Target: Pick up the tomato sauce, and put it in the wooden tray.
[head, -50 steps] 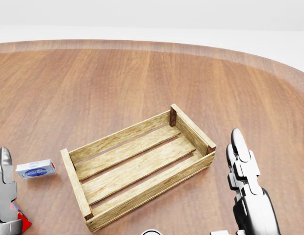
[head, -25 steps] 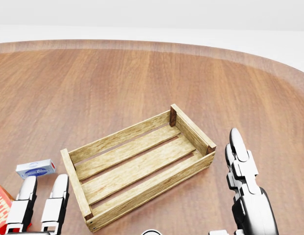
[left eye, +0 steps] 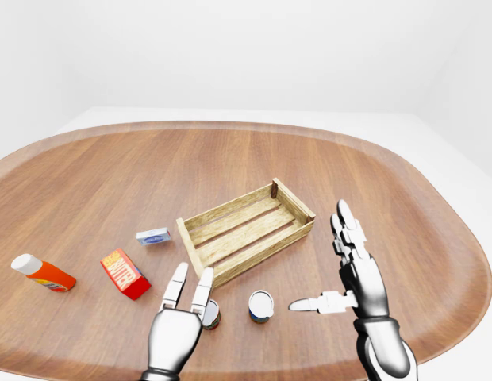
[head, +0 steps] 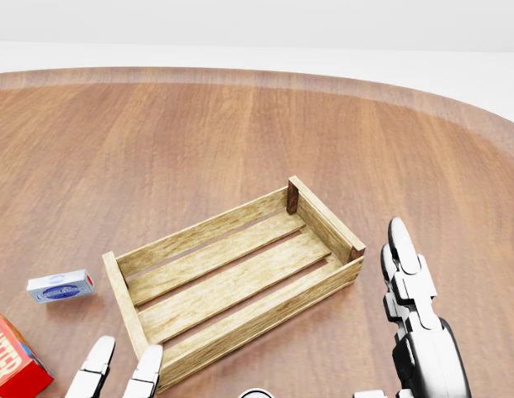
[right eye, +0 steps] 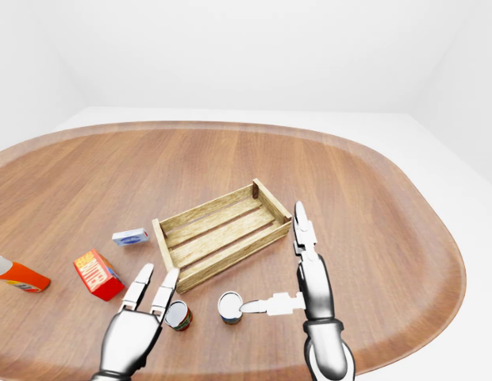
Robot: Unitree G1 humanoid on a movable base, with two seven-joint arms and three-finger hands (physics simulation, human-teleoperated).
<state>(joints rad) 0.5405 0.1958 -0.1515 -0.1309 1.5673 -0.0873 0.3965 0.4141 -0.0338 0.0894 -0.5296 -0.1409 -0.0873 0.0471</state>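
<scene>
Two small cans stood low in the left-eye view, between the two robot hands. I took the darker can [left eye: 212,316], with its red and green label, for the tomato sauce, though the label was too small to read. It stood just beside the fingertips of the left robot hand [left eye: 176,329], whose fingers were spread and held nothing. The pale-topped can [left eye: 261,305] stood to its right. The right robot hand [left eye: 359,278] was also spread and empty, fingers up, thumb pointing left toward that second can. The wooden tray [left eye: 258,255] lay empty just above both cans. A red box [left eye: 124,274], a blue box [left eye: 154,236] and an orange bottle [left eye: 44,273] lay to the left on the tabletop [left eye: 111,175].

Head view: the tray filled the middle. Only two left fingertips [head: 95,365] and the right hand's raised fingers showed at the bottom edge. The dark can was out of frame, so this view gave no help for the grasp.

Right-eye view: the dark can sat touching or nearly touching the left fingers. The right thumb tip reached the rim of the pale-topped can.

Judgement: grasp not yet made. To do it well, bring the left hand down so the fingers go around the dark can's side, not over its top. Close squarely, keep clear of the neighbouring can, then lift above the tray's near wall.
</scene>
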